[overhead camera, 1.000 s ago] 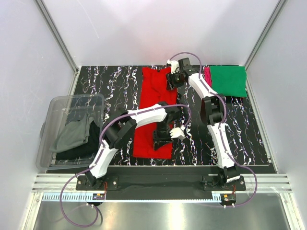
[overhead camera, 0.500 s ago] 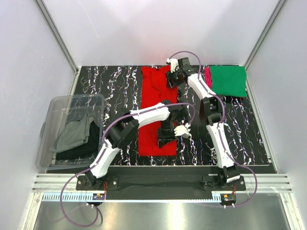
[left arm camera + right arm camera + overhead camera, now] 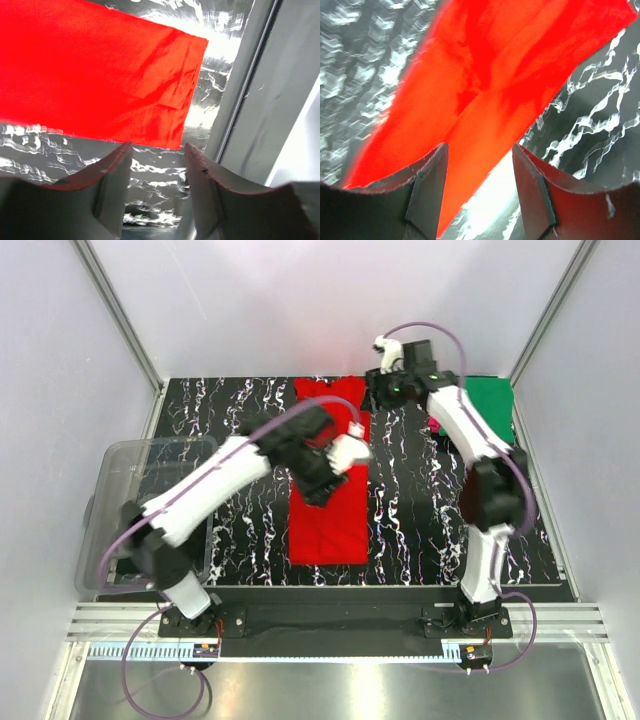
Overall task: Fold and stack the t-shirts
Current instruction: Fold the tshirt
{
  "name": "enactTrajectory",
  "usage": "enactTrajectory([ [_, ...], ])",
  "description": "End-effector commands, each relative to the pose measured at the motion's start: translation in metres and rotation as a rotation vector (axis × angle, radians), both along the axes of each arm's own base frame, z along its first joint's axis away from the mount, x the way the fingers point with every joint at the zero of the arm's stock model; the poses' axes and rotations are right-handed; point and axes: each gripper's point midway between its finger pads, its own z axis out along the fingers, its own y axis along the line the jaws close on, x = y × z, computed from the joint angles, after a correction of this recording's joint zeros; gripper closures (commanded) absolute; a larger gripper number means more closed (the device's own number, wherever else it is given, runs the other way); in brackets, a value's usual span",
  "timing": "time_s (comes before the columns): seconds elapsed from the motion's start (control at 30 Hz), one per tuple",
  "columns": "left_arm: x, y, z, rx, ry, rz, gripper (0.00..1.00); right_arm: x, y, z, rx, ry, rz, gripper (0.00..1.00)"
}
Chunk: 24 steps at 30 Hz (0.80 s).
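A bright red t-shirt (image 3: 328, 510) lies flat on the black marbled table as a long narrow strip running from far to near. My left gripper (image 3: 322, 483) hangs raised over the strip's middle, open, with nothing between its fingers. In the left wrist view the red t-shirt (image 3: 100, 75) has its near end and corner just beyond my left gripper (image 3: 157, 150). My right gripper (image 3: 380, 395) is off the strip's far right corner, open and empty. In the right wrist view the red t-shirt (image 3: 495, 75) lies below my right gripper (image 3: 480, 150). A green folded t-shirt (image 3: 492, 405) rests at the far right, partly behind the right arm.
A clear plastic bin (image 3: 150, 452) stands at the table's left edge with grey and dark cloth (image 3: 158, 522) inside. White walls and aluminium posts enclose the table. A metal rail (image 3: 330, 620) runs along the near edge by the arm bases.
My left gripper has let go of the red t-shirt's near part, opened, and risen toward the strip's middle. My right gripper has drawn back to the right off the far end.
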Motion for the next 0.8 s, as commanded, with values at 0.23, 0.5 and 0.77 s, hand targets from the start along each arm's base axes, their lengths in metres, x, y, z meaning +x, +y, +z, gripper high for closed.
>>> enactTrajectory([
  [0.23, 0.032, 0.066, -0.052, -0.19, 0.451, 0.784, 0.5, -0.2, -0.013, -0.023, 0.23, 0.578, -0.157, 0.41],
  [0.5, 0.001, 0.084, -0.112, -0.139, 0.599, 0.984, 0.39, -0.242, -0.026, -0.075, 0.18, 0.762, -0.295, 0.42],
  [0.77, -0.01, 0.098, -0.151, -0.1, 0.676, 1.157, 0.46, -0.313, -0.023, -0.121, 0.139, 0.969, -0.314, 0.43],
])
